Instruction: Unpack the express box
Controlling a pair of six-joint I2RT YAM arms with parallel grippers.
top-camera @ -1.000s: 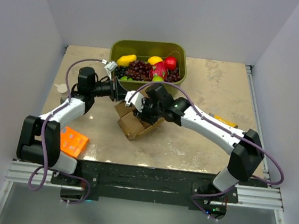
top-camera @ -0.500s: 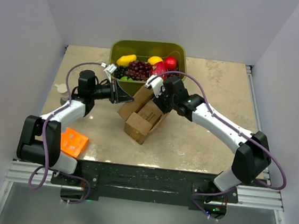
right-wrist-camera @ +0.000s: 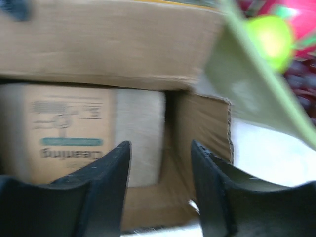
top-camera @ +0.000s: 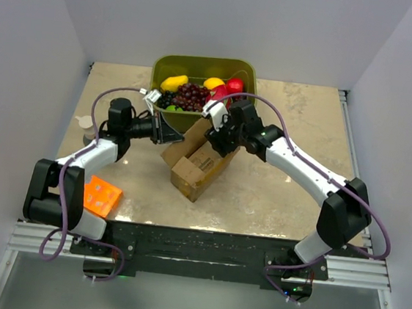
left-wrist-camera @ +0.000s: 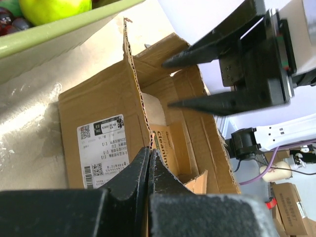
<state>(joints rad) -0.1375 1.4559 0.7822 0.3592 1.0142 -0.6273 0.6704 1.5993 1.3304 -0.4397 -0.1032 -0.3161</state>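
Just behind express box (top-camera: 198, 170): green fruit tub (top-camera: 201, 60) | near-left: orange box (top-camera: 100, 193)

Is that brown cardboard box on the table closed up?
No. The express box has its flaps spread open, and a smaller printed carton shows inside it.

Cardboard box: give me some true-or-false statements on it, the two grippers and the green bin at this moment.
1. The box is open. True.
2. The left gripper is shut on the box's cardboard edge. True.
3. The right gripper is clamped on a package. False: it is open, holds nothing and faces the box's opening.
4. The box is empty. False: a brown package printed "Cleaning" sits inside.
5. The green bin is empty. False: it holds fruit.
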